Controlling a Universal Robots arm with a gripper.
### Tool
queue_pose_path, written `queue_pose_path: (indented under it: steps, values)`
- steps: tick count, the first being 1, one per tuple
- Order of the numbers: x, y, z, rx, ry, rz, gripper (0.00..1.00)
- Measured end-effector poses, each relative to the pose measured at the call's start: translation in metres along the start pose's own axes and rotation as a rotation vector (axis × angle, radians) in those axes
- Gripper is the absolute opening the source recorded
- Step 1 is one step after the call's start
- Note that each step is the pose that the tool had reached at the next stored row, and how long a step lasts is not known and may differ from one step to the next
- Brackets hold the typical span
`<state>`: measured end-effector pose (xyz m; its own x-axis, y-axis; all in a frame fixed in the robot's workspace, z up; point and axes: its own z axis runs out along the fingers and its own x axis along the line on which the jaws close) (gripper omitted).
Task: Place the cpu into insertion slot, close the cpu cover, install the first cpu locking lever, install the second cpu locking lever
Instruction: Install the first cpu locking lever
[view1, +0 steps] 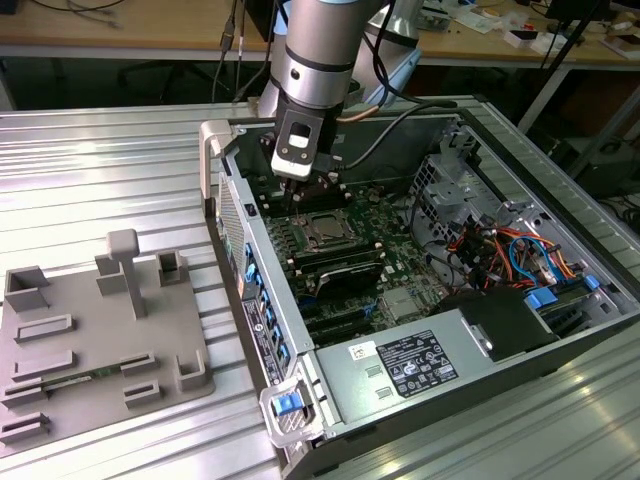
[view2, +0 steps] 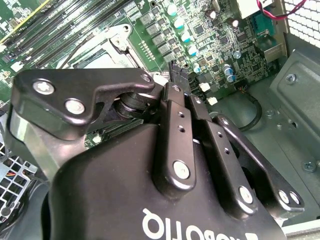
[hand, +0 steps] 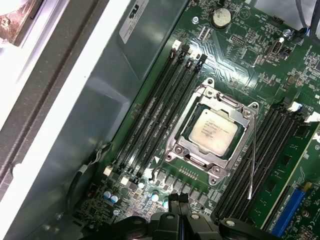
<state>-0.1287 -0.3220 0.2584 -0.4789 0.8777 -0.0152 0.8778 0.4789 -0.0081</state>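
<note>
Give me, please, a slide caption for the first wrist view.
The cpu sits framed by the lowered cpu cover, a thin locking lever beside it, the gripper close by.

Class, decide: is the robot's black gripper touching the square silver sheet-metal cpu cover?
Apart. In the first wrist view, the black gripper ends short of the square silver sheet-metal cpu cover; green circuit board shows between them.

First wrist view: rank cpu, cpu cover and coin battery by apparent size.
1. cpu cover, which frames the cpu.
2. cpu, which sits inside the cover's cut-out.
3. coin battery, clearly the smallest.
All three lie on the same board, so nearness hardly skews the order.
</note>
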Motion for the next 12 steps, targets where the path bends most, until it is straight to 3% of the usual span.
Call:
queue_pose_path:
  steps: [9,12]
  values:
    - [0.0008,-0.0014,0.0,-0.0001,0.0,-0.004,0.11]
    - [0.0025,-0.0045,0.0,-0.0008,0.0001,-0.035,0.11]
